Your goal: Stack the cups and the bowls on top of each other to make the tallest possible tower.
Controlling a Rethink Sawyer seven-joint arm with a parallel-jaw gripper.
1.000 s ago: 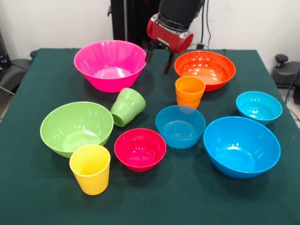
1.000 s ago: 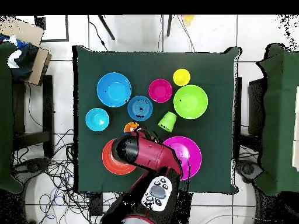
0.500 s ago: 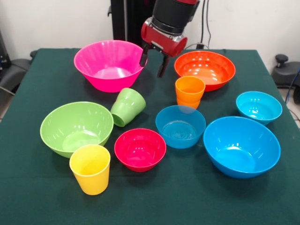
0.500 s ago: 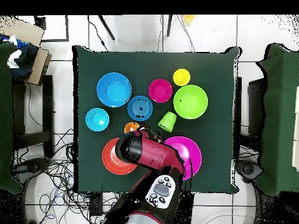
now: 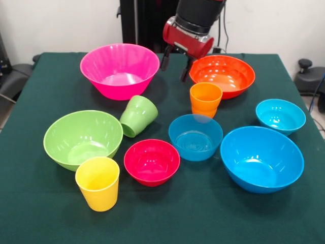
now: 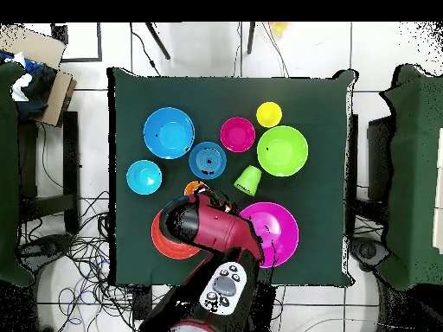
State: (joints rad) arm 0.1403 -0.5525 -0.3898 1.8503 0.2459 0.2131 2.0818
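Two spread claw [image 5: 174, 65] fingers show only from the front.

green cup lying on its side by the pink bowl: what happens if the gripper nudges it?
The green cup lies tipped on its round wall, so a nudge would probably roll it, and its taper suggests a curved path, perhaps toward the light green bowl beside it. It looks like glossy thin plastic: likely light, stiff and somewhat slippery. The open gripper hangs empty above the table.

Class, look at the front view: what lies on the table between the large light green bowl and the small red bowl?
Nothing: between the light green bowl and the red bowl only bare green cloth shows, in the front view.
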